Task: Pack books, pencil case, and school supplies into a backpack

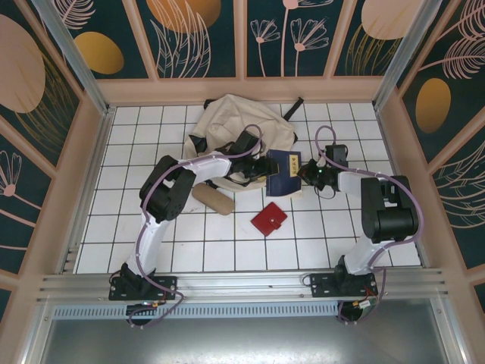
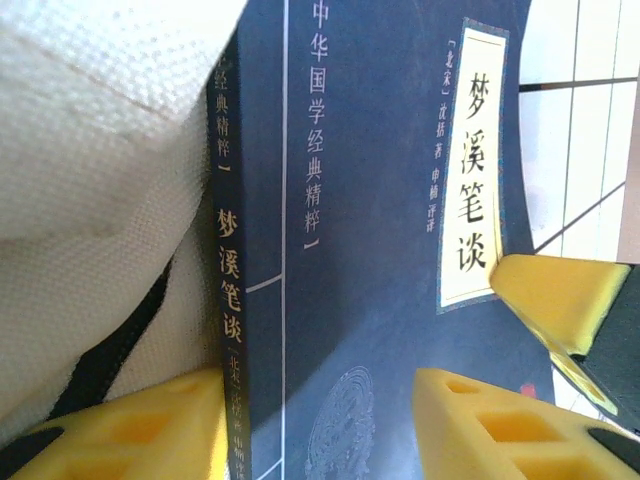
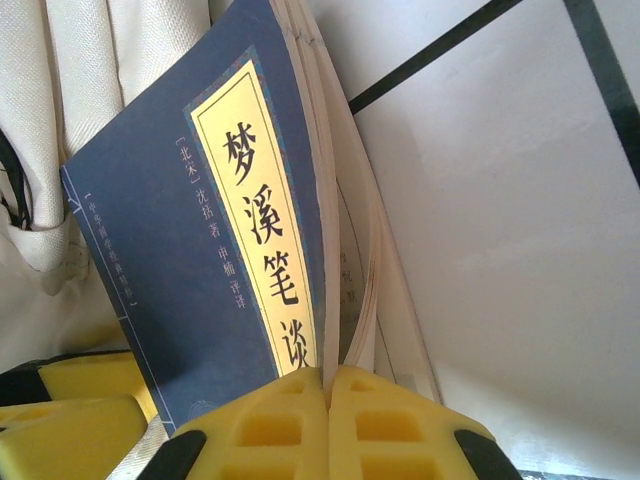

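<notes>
Navy book (image 3: 190, 260) is pinched at its near edge by the closed right gripper (image 3: 328, 395), its far end at the backpack (image 3: 60, 120). The left gripper (image 2: 315, 392) stands open, fingers either side of the book's spine.

Navy book at the backpack's mouth; pouch and red case loose on the tiles.
Navy book (image 1: 282, 173), pale yellow title label facing up, left edge against the cream backpack (image 1: 227, 121), pages fanned apart at its free edge. Backpack slumped by the far wall, black strap showing. Tan pencil case (image 1: 213, 199) lies just beside the backpack's near side; red square case (image 1: 269, 219) sits apart, nearer still.
</notes>
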`<state>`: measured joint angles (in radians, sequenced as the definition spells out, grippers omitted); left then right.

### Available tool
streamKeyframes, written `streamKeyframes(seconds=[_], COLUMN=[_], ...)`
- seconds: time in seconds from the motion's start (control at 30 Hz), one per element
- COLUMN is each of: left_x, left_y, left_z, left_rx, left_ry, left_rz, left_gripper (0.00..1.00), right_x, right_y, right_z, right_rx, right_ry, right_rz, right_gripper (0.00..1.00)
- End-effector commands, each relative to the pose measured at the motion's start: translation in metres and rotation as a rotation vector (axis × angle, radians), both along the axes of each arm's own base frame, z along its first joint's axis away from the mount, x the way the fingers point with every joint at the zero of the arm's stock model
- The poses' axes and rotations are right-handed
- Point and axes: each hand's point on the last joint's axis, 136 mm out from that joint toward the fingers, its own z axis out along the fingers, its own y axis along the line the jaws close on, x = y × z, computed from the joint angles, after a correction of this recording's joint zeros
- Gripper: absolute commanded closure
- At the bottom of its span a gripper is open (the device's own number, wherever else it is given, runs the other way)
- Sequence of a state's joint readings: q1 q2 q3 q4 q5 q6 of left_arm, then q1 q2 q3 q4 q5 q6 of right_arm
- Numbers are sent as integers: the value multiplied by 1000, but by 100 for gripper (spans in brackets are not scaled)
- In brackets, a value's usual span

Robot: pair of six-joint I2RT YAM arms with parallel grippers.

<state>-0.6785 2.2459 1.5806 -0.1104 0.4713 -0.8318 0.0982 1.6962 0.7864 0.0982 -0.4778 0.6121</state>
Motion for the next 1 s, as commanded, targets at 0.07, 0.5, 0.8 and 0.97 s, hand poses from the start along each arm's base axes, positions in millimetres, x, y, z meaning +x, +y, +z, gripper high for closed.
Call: streamKeyframes(seconds=[0.07,0.5,0.8,0.97], left_x=[1,11,0,-14], left_y=[-19,-11,10,28], left_z=[10,50,106,147], left_rx=[-98,-196,-126,-89], left_ry=[-45,-219,-365,-440], left_rz=[-54,21,-27,-77], left_gripper=[52,85,100,100], right_x=[-2,-3,4,9], right_y=[14,5,-24,1], right_z=[-1,-2,54,100], right_rx=[68,31,-40,54], right_ry=[0,13,-155,-303], right_rz=[42,7,-2,133], right_gripper=[95,93,33,16])
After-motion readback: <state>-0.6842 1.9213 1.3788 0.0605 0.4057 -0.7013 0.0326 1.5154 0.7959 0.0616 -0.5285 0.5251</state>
